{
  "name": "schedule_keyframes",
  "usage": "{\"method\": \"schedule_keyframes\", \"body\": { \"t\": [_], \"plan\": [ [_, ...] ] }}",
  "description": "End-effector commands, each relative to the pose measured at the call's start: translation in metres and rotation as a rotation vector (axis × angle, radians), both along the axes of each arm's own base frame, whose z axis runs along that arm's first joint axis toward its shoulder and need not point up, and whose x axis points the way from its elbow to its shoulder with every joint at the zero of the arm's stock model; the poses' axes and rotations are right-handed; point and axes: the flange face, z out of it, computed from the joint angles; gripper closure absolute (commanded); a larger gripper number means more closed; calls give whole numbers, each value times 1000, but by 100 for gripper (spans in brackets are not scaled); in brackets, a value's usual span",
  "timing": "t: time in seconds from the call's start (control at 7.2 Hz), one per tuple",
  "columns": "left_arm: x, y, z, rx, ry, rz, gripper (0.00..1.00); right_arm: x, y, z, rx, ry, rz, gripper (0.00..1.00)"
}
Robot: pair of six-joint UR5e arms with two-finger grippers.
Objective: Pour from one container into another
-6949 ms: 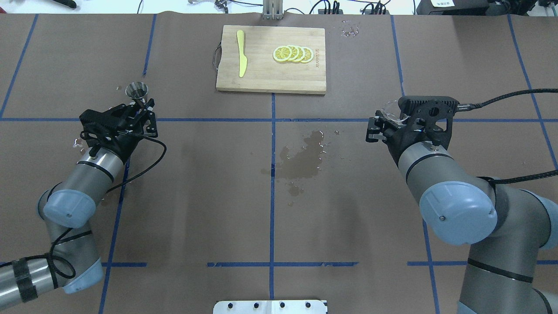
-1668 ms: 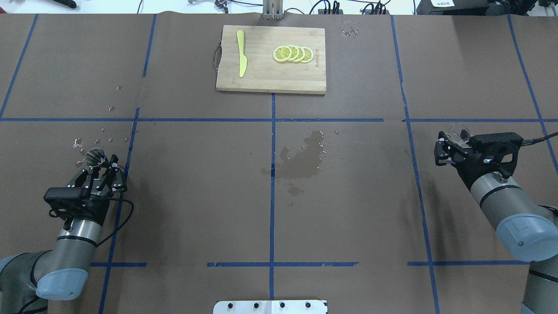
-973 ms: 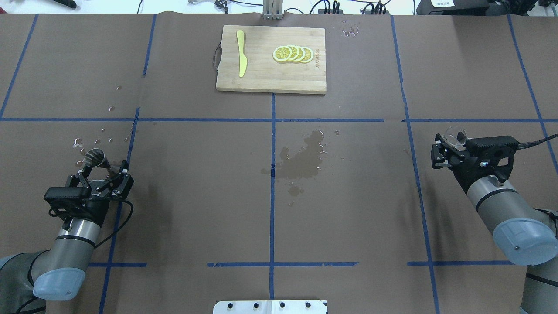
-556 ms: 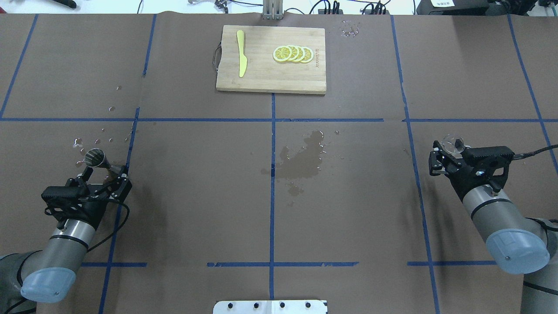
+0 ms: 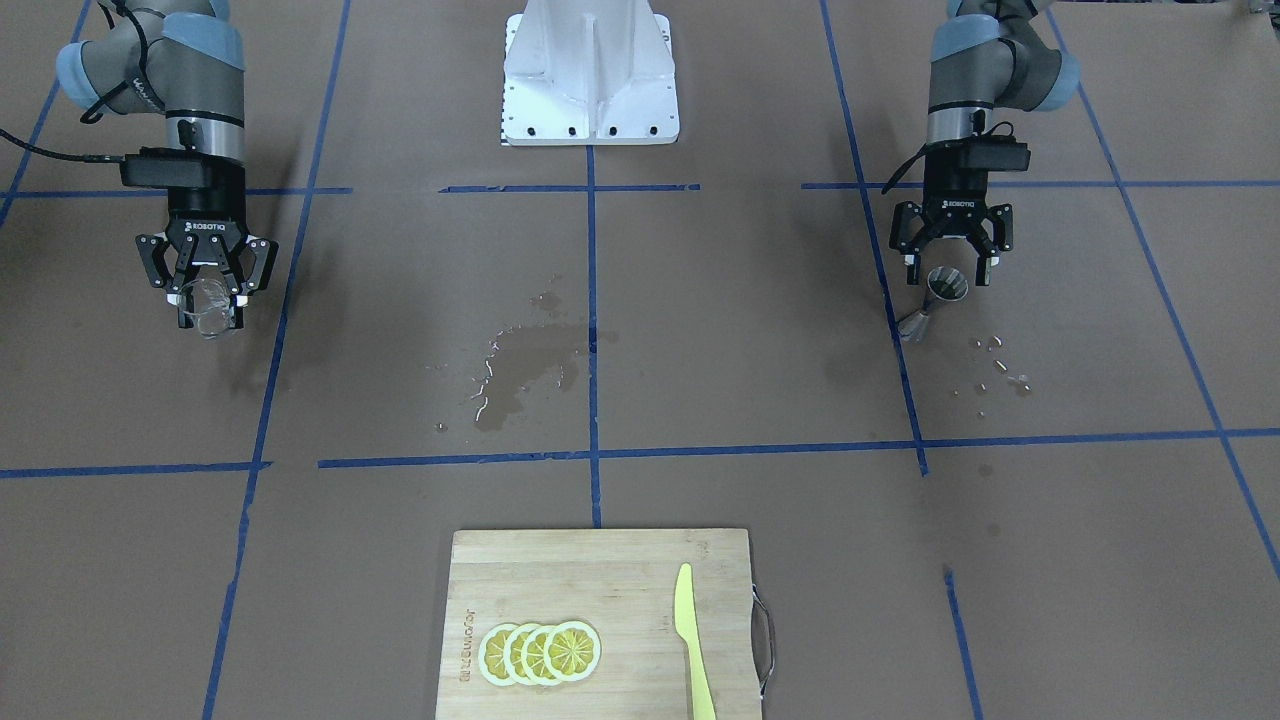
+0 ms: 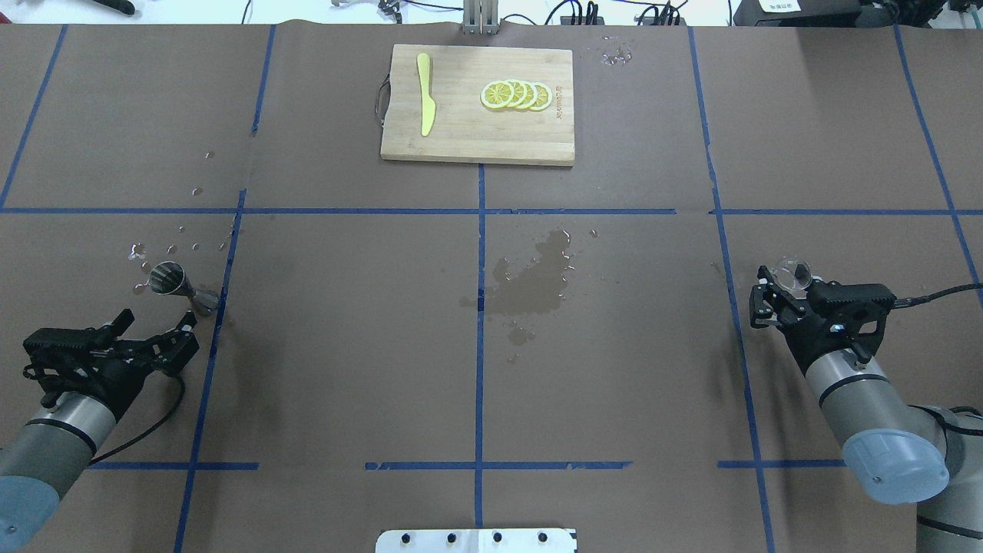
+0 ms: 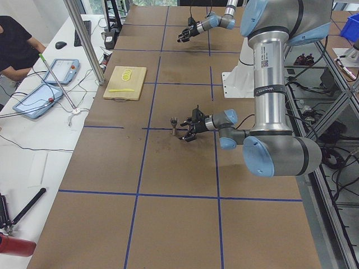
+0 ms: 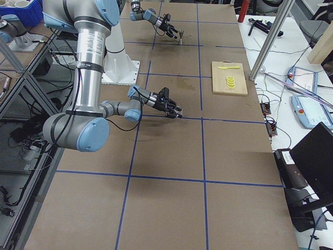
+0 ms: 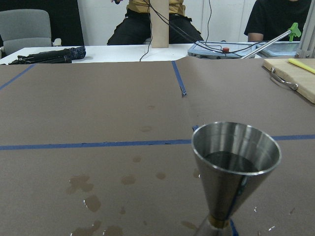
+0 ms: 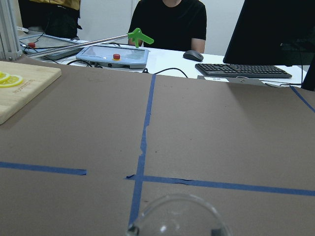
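Observation:
A steel jigger stands upright on the brown table at the left, dark liquid in its cup. My left gripper is open, a little behind the jigger and apart from it; from the front the left gripper shows with spread fingers just behind the jigger. My right gripper is shut on a clear glass low over the table's right side. From the front the glass hangs between the fingers. Only the glass rim shows at the right wrist view's bottom edge.
A wooden cutting board lies at the far middle, with lemon slices and a yellow knife on it. A wet patch darkens the table's centre. Droplets lie around the jigger. People sit beyond the far edge.
My left gripper opened off the jigger and drew back toward the robot; the jigger stays standing. My right gripper carried the glass slightly nearer and to the right.

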Motion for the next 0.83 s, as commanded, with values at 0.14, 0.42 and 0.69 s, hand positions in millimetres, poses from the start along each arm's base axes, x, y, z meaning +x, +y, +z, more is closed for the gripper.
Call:
{"method": "schedule_keyframes", "body": {
  "t": [0.14, 0.42, 0.69],
  "plan": [
    [-3, 11, -31, -60, 29, 119, 0, -7, 7, 10, -19, -44, 8, 100],
    [-33, 22, -50, -96, 25, 178, 0, -14, 17, 7, -14, -75, 3, 100],
    [-45, 24, -61, -79, 13, 199, 0, -25, 30, 13, -20, -97, -6, 100]
  ]
}}
